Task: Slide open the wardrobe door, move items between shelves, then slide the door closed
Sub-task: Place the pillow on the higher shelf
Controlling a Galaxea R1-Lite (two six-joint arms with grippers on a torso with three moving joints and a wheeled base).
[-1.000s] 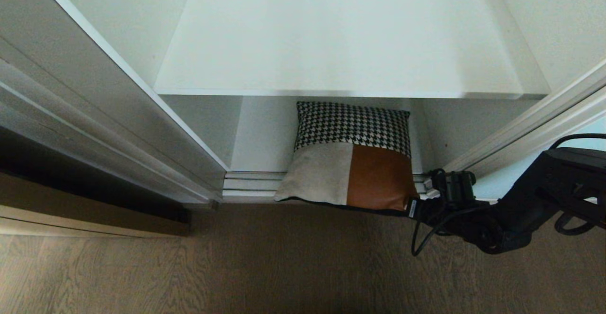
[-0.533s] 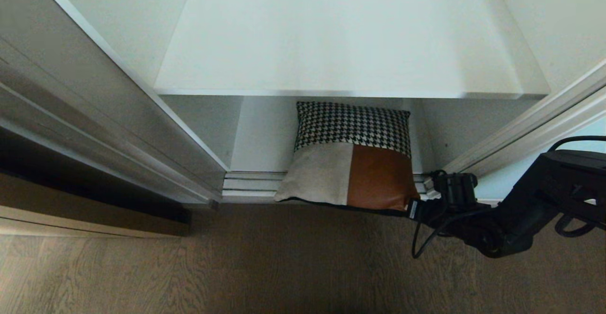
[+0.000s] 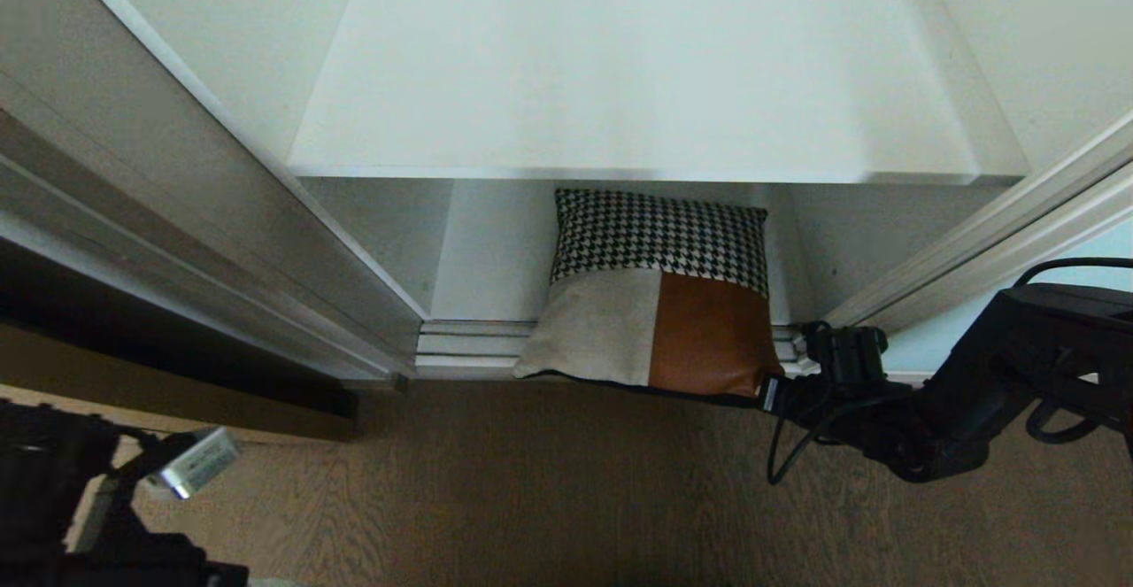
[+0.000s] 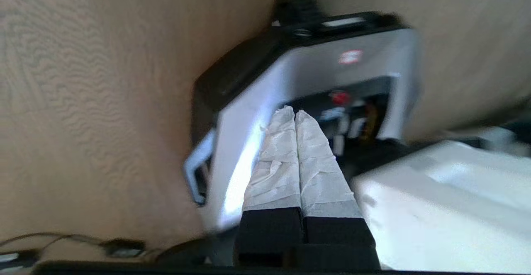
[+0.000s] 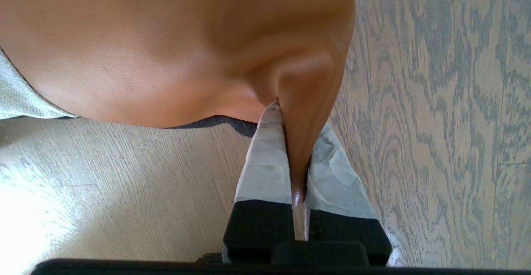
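Rust-orange corner of the cushion (image 5: 174, 47) sits pinched between my right gripper (image 5: 290, 142) fingers, at the lower shelf (image 3: 496, 251) front. My left gripper (image 4: 295, 119), fingers pressed together and empty, hangs over the floor (image 3: 531, 498).

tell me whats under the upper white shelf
Under the shelf lies the patchwork cushion, its rust corner pinched by the right gripper. The shelf covers whatever lies behind the cushion.

Upper shelf (image 3: 637, 82) bare across its full width, open from the near side. Lower bay partly filled: cushion (image 3: 659, 295) sits centre-right, overhanging the door track (image 3: 469, 343). Gap left of cushion is free. Right end effector (image 3: 768, 390) blocks the cushion's near-right corner. Floor (image 3: 531, 498) in front open.
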